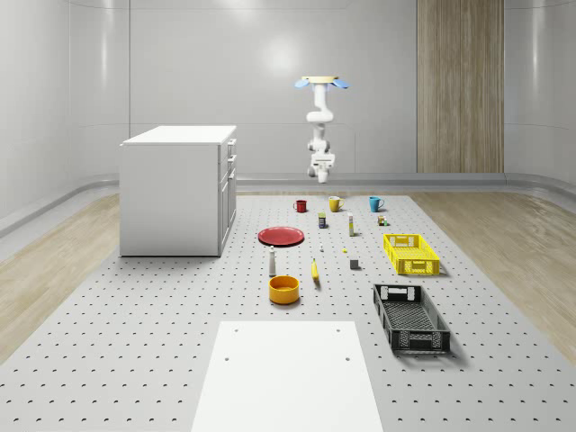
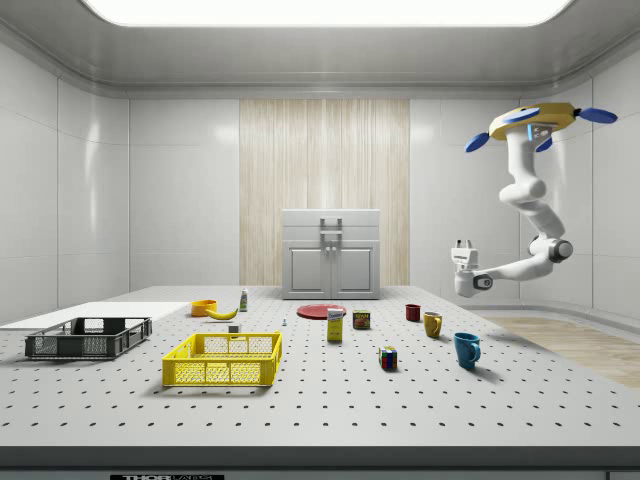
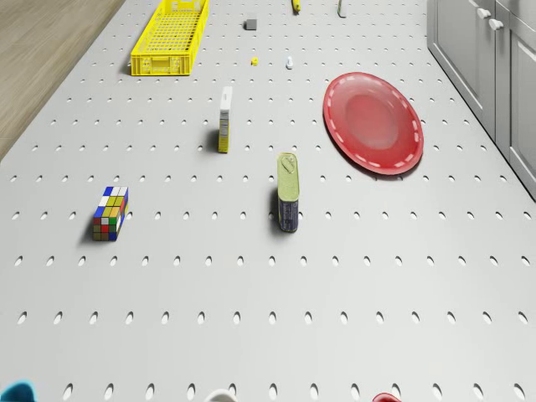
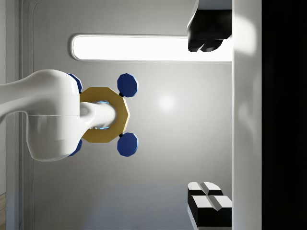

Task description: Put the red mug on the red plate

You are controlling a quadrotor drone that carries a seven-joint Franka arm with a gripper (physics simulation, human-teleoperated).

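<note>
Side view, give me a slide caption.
Drone hovers high beyond the mugs, claw raised upward, well to the right of the small red mug.

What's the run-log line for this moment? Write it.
drone: hovering aloft | gripper: open, pointing up, holding nothing | red mug: on table, off red plate

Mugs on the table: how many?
3, in a row at the far end in the whole-scene view: red mug nearest the cabinet, yellow mug in the middle, blue mug on the right. None seem hidden.
</note>
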